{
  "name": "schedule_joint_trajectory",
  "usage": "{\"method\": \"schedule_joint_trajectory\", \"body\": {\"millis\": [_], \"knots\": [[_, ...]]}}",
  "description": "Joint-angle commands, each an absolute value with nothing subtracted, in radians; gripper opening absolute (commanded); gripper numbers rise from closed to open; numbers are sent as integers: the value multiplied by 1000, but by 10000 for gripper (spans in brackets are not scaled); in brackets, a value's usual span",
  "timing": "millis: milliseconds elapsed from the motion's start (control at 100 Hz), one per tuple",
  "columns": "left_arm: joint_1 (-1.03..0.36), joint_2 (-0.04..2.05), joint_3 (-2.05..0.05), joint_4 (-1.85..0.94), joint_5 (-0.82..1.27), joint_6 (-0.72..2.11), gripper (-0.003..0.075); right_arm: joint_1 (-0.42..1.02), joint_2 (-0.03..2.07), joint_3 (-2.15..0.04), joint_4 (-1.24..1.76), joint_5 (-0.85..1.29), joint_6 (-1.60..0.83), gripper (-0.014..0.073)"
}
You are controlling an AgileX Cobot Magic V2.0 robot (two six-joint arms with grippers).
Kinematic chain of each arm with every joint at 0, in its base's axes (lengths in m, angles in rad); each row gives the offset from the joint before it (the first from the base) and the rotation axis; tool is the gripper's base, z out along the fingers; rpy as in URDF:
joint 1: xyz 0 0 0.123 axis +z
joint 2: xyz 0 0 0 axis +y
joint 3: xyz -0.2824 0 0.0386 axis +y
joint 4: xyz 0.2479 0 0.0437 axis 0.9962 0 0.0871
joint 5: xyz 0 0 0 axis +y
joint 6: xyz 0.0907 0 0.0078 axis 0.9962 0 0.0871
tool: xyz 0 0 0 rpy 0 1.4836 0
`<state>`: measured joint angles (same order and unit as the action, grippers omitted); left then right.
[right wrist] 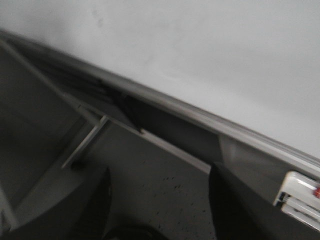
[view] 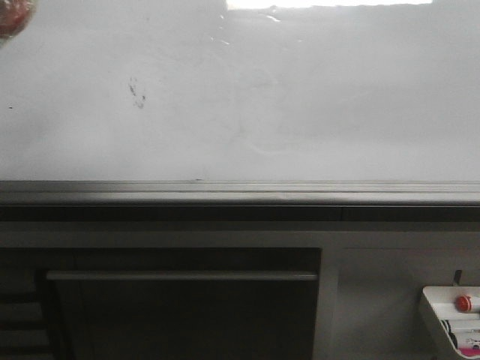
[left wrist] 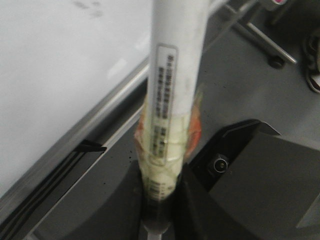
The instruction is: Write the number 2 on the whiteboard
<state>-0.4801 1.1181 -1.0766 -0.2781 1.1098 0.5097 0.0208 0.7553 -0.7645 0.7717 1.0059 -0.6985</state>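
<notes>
While our left gripper (left wrist: 159, 220) is pinching the taped marker (left wrist: 175, 100) beside the smudged whiteboard (view: 300, 112), right gripper (right wrist: 157, 210) spread empty, we are risking a slipping, smearing stroke.

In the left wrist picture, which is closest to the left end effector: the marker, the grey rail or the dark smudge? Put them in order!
1. The marker: held right in the left end effector.
2. The grey rail: along the whiteboard's edge, beside the marker.
3. The dark smudge: out on the whiteboard, past the rail.
</notes>
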Motion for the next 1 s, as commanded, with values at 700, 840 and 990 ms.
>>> {"method": "schedule_joint_trajectory", "body": {"millis": [700,840,990], "knots": [[-833,1279,-1115,-305,975,652,-18,517,1165,-1100,739,1009,-1239,384],[-833,1279,-1115,-305,959,685,-18,580,1255,-1150,734,986,-1239,384],[-833,1279,-1115,-303,945,728,-18,605,1336,-1196,752,997,-1239,384]]}}
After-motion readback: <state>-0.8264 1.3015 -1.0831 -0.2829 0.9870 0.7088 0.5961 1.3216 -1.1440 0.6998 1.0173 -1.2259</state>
